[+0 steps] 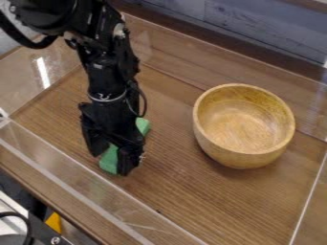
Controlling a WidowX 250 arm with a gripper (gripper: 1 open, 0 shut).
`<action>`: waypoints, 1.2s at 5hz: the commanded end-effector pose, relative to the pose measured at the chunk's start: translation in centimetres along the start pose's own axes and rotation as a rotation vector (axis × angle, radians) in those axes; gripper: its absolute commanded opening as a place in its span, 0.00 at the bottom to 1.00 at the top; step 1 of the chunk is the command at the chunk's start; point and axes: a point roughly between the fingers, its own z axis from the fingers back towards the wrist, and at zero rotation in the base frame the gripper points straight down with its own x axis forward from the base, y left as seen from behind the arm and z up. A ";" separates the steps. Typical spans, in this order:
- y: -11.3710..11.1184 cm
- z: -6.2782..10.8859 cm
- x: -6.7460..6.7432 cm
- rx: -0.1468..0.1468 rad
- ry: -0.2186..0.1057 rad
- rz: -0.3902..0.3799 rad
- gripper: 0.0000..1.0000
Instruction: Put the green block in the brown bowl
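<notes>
**Hand straddling the green block, grasp not yet made**

While the black robot hand (pixel 118 153) points straight down over the small flat bright-green rectangular block (pixel 129 144), its fingers stand apart, and nothing is clamped between them. You can see green at the fingertips low down and again near the hand's upper right edge, so the block lies on the dark wood-grain worktop (pixel 179 196) at about 8 o'clock from centre, mostly hidden behind the fingers. Whether the fingertips touch the block, you cannot tell from this view.

You are at the grasp step, by my reading. The round light-brown wooden bowl (pixel 244 124) with its thick rim sits well apart at 3 o'clock, with nothing in it.

Your next move calls for closing the fingers squarely across the block's narrow width, then lifting high enough to clear the bowl's rim before carrying toward 3 o'clock. Watch that the block does not twist or slip out as the fingers close.
</notes>
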 end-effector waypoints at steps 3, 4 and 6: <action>-0.5 2.3 0.1 -0.017 -0.031 0.066 0.00; -1.5 2.0 0.7 -0.028 -0.027 0.044 0.00; -3.0 2.5 2.6 -0.055 -0.040 0.084 0.00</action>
